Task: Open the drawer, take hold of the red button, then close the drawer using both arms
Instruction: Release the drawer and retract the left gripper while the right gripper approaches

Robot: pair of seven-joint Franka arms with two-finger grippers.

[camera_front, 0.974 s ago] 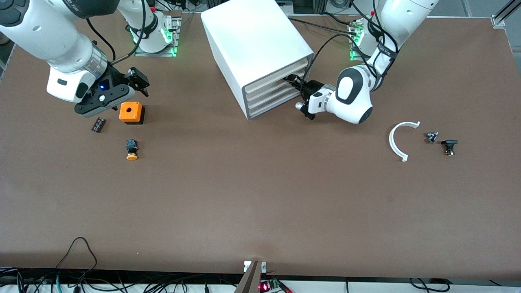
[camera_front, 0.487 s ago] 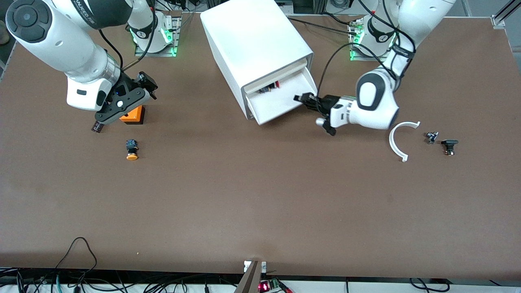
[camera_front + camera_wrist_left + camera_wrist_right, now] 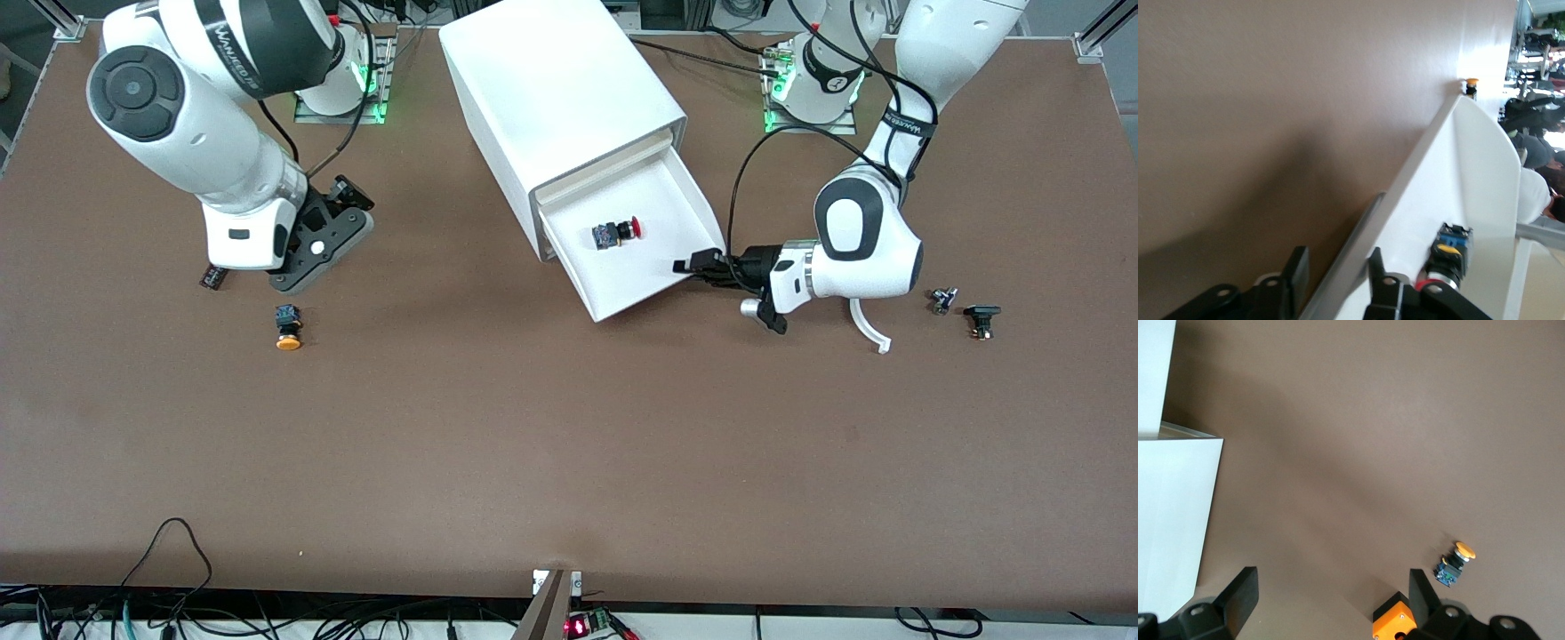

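The button, red cap and black body, lies on its side in the drawer, about midway along the tray floor. The drawer is the top one of the white cabinet and stands pulled well out, its sloped front lip nearest the front camera.

The left gripper is at the drawer's front corner toward the left arm's end of the table. In the left wrist view its fingers straddle the drawer's edge with a gap showing (they look parted, though whether a pad touches the plastic is hard to say).

The right gripper hangs with jaws spread wide and holding nothing over the orange box. Nearer the front camera lies the orange-capped button.
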